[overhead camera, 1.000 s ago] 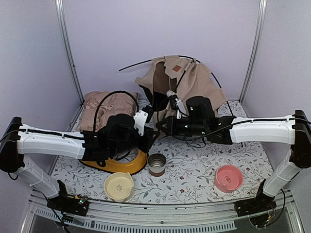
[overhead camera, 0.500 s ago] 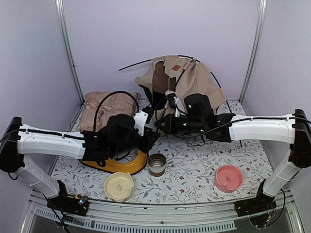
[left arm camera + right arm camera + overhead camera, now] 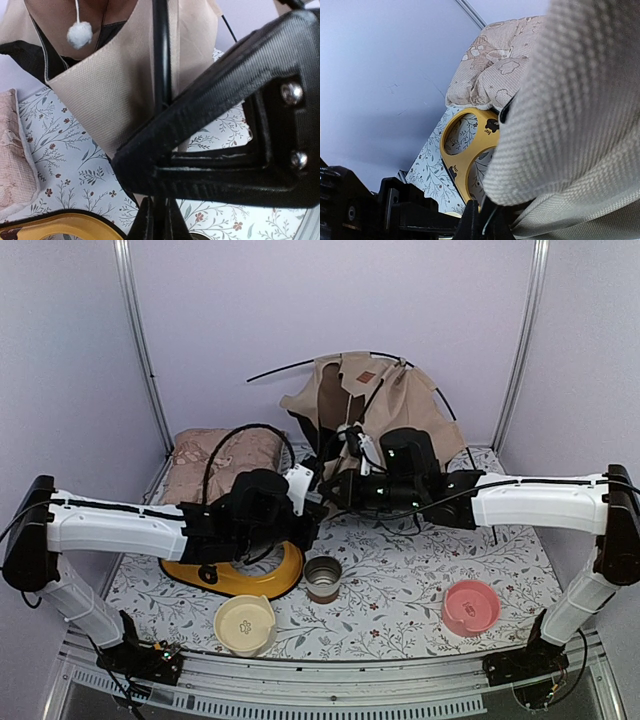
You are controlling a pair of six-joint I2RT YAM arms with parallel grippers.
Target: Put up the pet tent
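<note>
— Where is the tent sitting right now?
— At the back of the desk (image 3: 400, 585). The pet tent (image 3: 375, 405) is leaning there half-raised, just right of the patterned cushion (image 3: 215, 455), and both arms are reaching into its front.
— Are they gripping it?
— The left pincer (image 3: 155, 222) is pinching tight on a thin black pole (image 3: 161, 75). The right pincer (image 3: 482, 225) is clamping narrow too, with the tent's weave bunching right at its tips, so I'm guessing it is holding the fabric edge.
— So what are you worrying about?
— The poles are arching, probably under tension. If one arm is pulling the pole while the other is tugging the cloth the opposite way, the pole could be springing out of the grip. The tent could also be tipping forward onto the yellow ring stand (image 3: 240, 585). The steel cup (image 3: 322, 577) is standing just in front of the arms, so a sinking forearm could be knocking it.
— Is the overhead camera telling you all this?
— Not quite. From above, the pincer tips are hiding among the wrists and cloth. The left wrist camera is showing the pole between the fingers and the white pom-pom (image 3: 79, 35) dangling above. The right wrist camera is giving only cloth, cushion and ring. The pink bowl (image 3: 470, 607) and cream bowl (image 3: 245, 623) are appearing only overhead.
</note>
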